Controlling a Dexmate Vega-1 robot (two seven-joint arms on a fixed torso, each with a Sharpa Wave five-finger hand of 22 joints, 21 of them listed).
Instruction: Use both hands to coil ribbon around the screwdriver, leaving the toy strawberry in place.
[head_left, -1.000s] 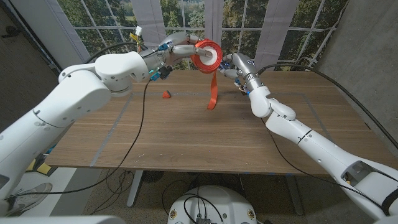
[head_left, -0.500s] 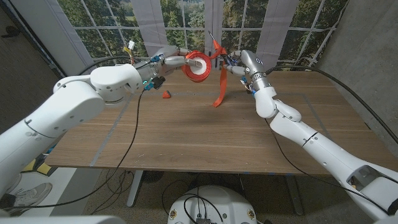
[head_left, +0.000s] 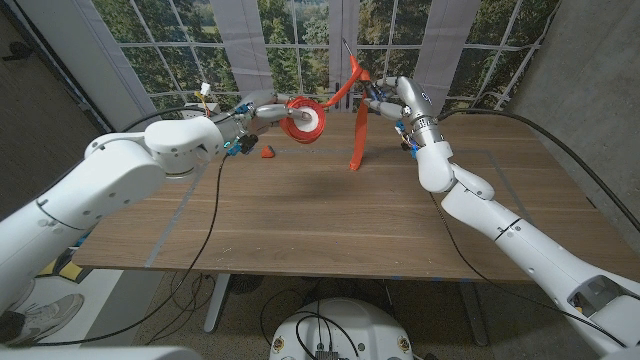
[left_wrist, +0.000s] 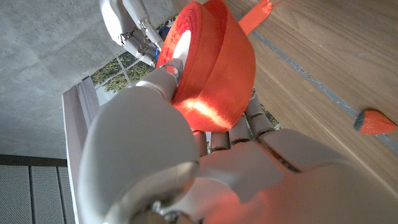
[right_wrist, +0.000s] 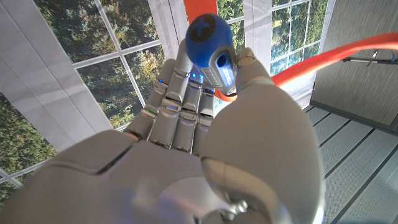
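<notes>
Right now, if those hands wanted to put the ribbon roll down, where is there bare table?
The near half of the table lies bare, as does the right side beneath the right arm. It is crowded at the far edge: the left hand holds the ribbon roll above the toy strawberry, and the ribbon tail hangs from the screwdriver in the right hand.

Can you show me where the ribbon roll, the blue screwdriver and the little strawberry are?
ribbon roll (head_left: 301, 119): head view, on the roll's orange side, held in the left hand.
screwdriver (right_wrist: 213, 46): right wrist view, on the blue handle's end.
toy strawberry (head_left: 267, 152): head view, on its red body on the table.
</notes>
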